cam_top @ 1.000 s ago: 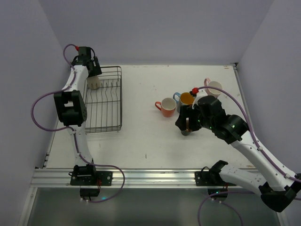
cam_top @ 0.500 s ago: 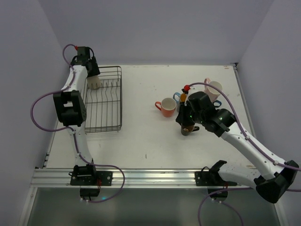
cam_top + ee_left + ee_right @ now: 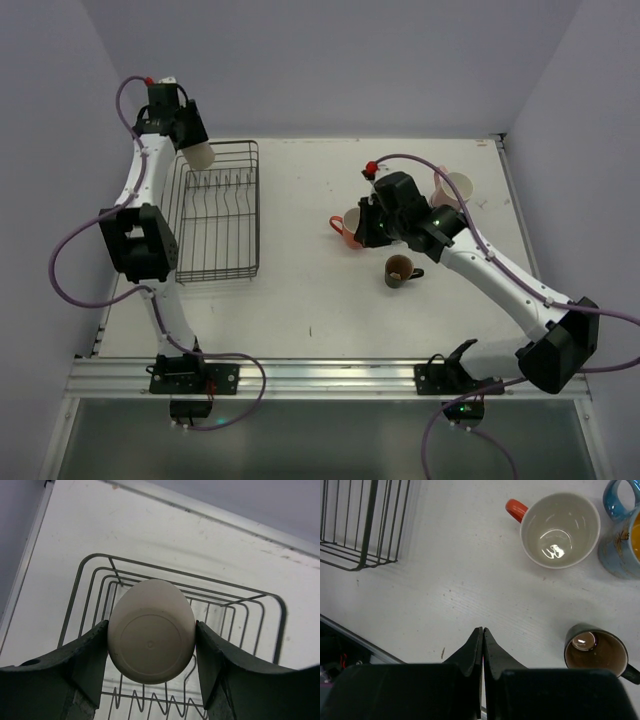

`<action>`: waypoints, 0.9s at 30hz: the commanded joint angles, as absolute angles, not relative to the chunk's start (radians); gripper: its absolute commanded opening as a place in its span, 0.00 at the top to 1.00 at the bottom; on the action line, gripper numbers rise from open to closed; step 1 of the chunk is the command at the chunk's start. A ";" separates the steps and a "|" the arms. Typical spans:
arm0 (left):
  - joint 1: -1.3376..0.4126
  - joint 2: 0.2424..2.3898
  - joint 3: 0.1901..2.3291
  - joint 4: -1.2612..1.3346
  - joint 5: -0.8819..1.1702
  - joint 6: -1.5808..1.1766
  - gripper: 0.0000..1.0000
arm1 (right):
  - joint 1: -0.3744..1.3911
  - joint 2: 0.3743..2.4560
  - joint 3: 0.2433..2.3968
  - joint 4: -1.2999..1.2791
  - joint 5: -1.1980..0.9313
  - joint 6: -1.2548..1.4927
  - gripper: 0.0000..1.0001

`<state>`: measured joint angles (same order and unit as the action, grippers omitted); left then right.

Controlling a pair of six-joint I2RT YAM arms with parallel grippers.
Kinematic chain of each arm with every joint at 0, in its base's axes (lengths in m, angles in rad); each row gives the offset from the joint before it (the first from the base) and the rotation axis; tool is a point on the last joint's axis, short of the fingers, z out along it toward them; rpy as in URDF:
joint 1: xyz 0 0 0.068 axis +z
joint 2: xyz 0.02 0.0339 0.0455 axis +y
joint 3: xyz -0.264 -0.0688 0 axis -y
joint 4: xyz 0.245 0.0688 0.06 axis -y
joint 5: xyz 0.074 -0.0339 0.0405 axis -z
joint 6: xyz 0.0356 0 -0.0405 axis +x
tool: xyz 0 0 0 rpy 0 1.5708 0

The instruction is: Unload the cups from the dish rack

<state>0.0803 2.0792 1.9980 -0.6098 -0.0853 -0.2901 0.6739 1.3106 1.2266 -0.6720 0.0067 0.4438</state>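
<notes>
Left claw [image 3: 151, 630] raised, clamped around a cream cup [image 3: 200, 155]; right claw [image 3: 483, 636] empty, its jaws pressed together.

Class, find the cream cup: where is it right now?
Top view, far left: the cream cup is clamped in the left gripper, held over the dish rack at its far left corner.

The white table [image 3: 300, 290] carried the black wire dish rack [image 3: 220, 210] along its left edge, reaching toward the far left corner. Four cups stood on the right half, well apart from the rack. The dark brown cup [image 3: 400, 270] was closest to the near edge. Beyond it sat the orange-red cup [image 3: 560, 530] and the blue cup [image 3: 622, 535], just beside each other, mouths up. The pink cup [image 3: 455, 187] lay nearest the far right corner.
</notes>
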 commanded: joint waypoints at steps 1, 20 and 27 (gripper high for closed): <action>0.092 1.915 1.978 -0.583 -0.012 -0.327 1.00 | 0.678 1.366 1.331 -0.612 -0.028 0.429 1.00; 0.081 1.289 1.261 -0.120 0.656 -0.612 1.00 | 0.588 1.575 1.485 -0.236 -0.500 0.571 1.00; 0.046 1.073 0.935 0.210 0.798 -0.787 1.00 | 0.512 1.588 1.381 0.059 -0.774 0.739 0.60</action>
